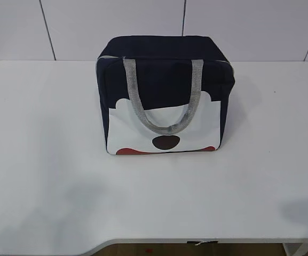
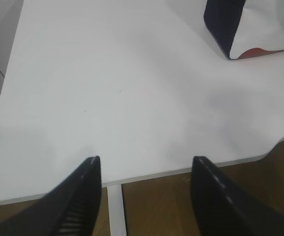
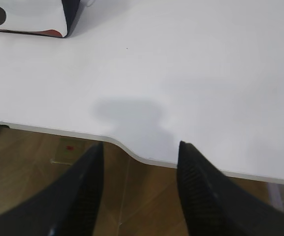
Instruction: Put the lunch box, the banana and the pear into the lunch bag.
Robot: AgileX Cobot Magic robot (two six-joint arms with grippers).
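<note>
The navy-blue lunch bag stands upright at the middle back of the white table, its white-and-red face side toward the camera, grey handles hanging down the front. Its top looks closed. A corner of the bag shows in the left wrist view and in the right wrist view. My left gripper is open and empty over the table's front edge. My right gripper is open and empty over the front edge too. Neither gripper shows in the exterior view. The lunch box, the banana and the pear are out of view.
The table's front edge has a curved cut-out, with brown wooden floor below it. A white tiled wall stands behind the table.
</note>
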